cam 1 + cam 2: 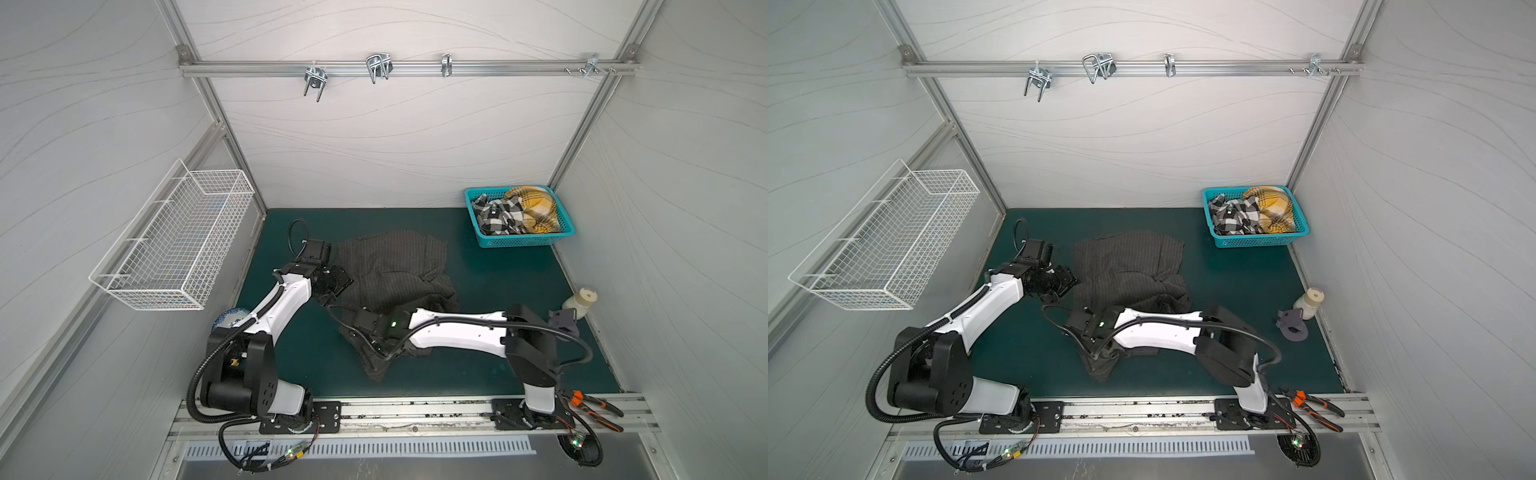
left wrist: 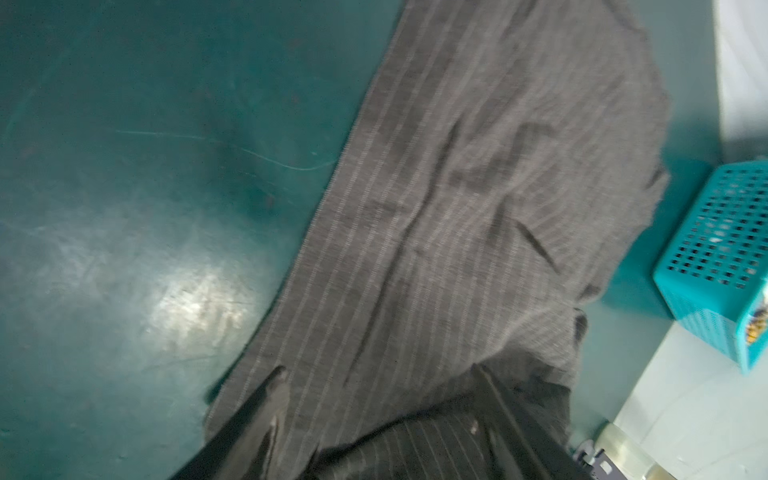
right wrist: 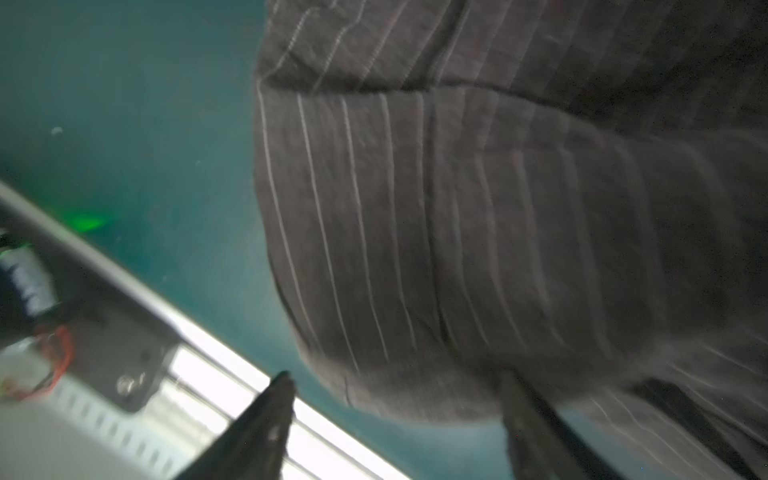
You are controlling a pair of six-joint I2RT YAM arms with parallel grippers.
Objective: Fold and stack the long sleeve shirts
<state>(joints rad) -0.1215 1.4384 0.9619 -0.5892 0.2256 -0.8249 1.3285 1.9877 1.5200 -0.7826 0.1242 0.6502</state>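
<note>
**Top views.** Grey shirt [image 1: 395, 274] lies on the green surface [image 1: 519, 316], nearer the robot than the basket [image 1: 521, 242], to its left and well apart from it. Long axis runs from the back wall [image 1: 395, 145] toward the front rail [image 1: 415, 409]. The end level with the basket is flat and squarish, with stripes along the axis. The end away from the basket is bunched and narrows to a tip that stops short of the rail. Far edge is clear of the back wall.

Widest bare surface is in front of the basket, between shirt and bottle [image 1: 582, 300]. On the shirt's side away from the basket there is only a narrow strip, taken by the left arm [image 1: 282, 299].

Left pincer [image 1: 338, 289] is at the shirt edge farthest from the basket. Right pincer [image 1: 370, 349] is over the bunched end. Jaw gaps are unclear from here.

Checked shirt [image 1: 496, 216] and yellow shirt [image 1: 536, 208] are crumpled inside the basket, which sits in the back right corner. Wire basket [image 1: 174, 241] hangs on the wall opposite the basket, and the hook bar [image 1: 407, 68] is high on the back wall. Pliers [image 1: 598, 409] are on the rail, on the basket's side.

**Left wrist.** Left pincer [image 2: 382, 415] has its fingers [image 2: 266, 407] spread wide. Shirt cloth lies flat between them, nothing gripped. The shirt's straight edge runs diagonally, with bare surface beyond it. The basket shows past the opposite edge, with a gap of surface between.

**Right wrist.** Blurred. Right pincer [image 3: 399, 415] has its fingers spread. A rounded fold of the grey shirt sits just ahead, one finger [image 3: 528, 419] against the cloth, contact uncertain. No grip seen. Bare surface and the rail lie beside the fold.
</note>
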